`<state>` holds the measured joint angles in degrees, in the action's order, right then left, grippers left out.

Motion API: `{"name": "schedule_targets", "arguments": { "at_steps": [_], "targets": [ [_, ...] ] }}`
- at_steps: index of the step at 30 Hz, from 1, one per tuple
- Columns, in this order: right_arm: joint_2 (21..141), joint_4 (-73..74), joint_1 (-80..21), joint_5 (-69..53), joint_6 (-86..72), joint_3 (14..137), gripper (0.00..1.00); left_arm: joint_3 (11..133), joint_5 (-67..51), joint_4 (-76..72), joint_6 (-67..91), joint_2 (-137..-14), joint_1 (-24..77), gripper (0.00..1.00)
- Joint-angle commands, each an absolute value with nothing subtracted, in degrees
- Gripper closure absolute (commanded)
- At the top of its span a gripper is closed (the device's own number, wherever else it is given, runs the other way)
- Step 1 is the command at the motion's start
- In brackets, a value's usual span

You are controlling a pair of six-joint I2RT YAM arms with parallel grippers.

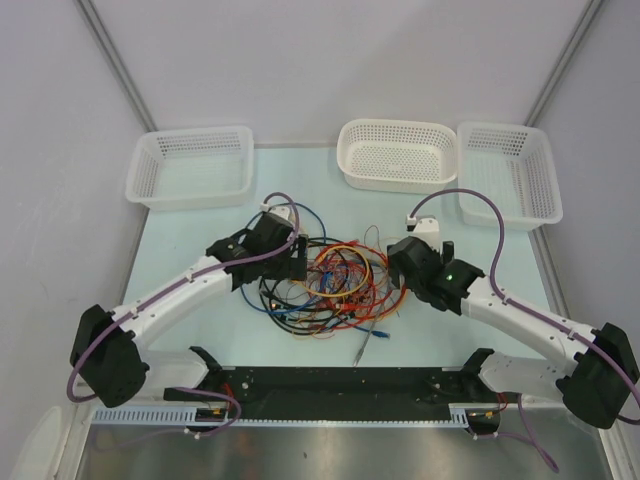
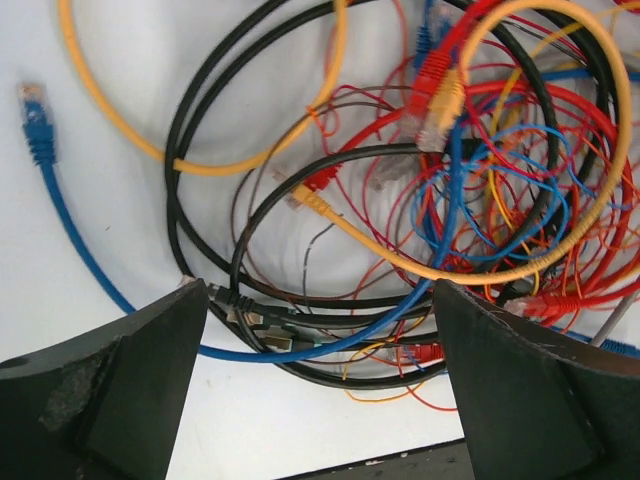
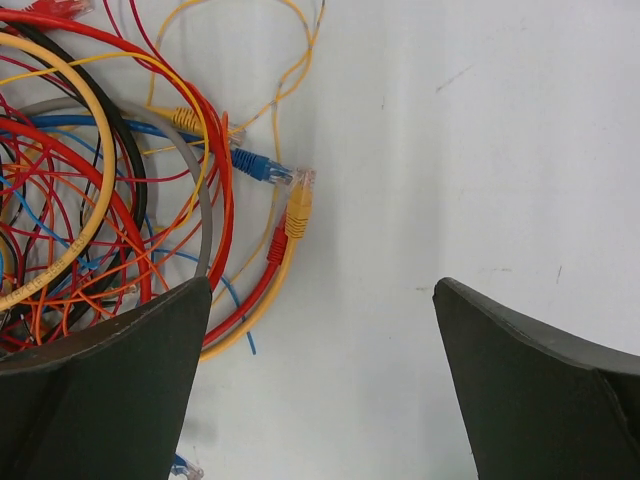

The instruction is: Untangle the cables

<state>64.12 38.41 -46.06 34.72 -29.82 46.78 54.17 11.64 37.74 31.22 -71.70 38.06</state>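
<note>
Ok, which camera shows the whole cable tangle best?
The top view: it takes in nearly the whole tangle at once. The left wrist view shows a close-up of one part only, and the right wrist view catches just one edge.

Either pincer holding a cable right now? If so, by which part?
Nothing is held. The left pincer stands open above the cables, closed on none; the right pincer stands open over the table beside them.
</note>
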Motion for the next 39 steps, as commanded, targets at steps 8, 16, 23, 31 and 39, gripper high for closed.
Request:
{"name": "schedule_targets", "arguments": {
  "at_steps": [8, 16, 23, 31, 39],
  "targets": [
    [63.5, 37.2, -46.5, 35.4, -29.7, 49.0, 0.00, 63.7, 22.2, 36.5, 16.3, -84.0, 59.6, 0.03],
    [61.1, 38.2, -46.4, 34.1, -30.6, 49.0, 0.00, 66.5, 20.6, 35.3, 14.3, -93.5, 59.9, 0.05],
    [59.9, 39.2, -46.4, 33.9, -31.2, 49.0, 0.00, 68.9, 19.0, 34.6, 13.0, -100.2, 59.3, 0.43],
    [56.9, 39.0, -46.5, 33.3, -31.6, 49.0, 0.00, 68.6, 22.6, 34.4, 14.0, -92.7, 59.2, 1.00],
    [50.3, 34.8, -47.3, 32.9, -29.8, 49.0, 0.00, 73.9, 22.8, 34.4, 10.3, -74.3, 59.2, 1.00]
  ]
}}
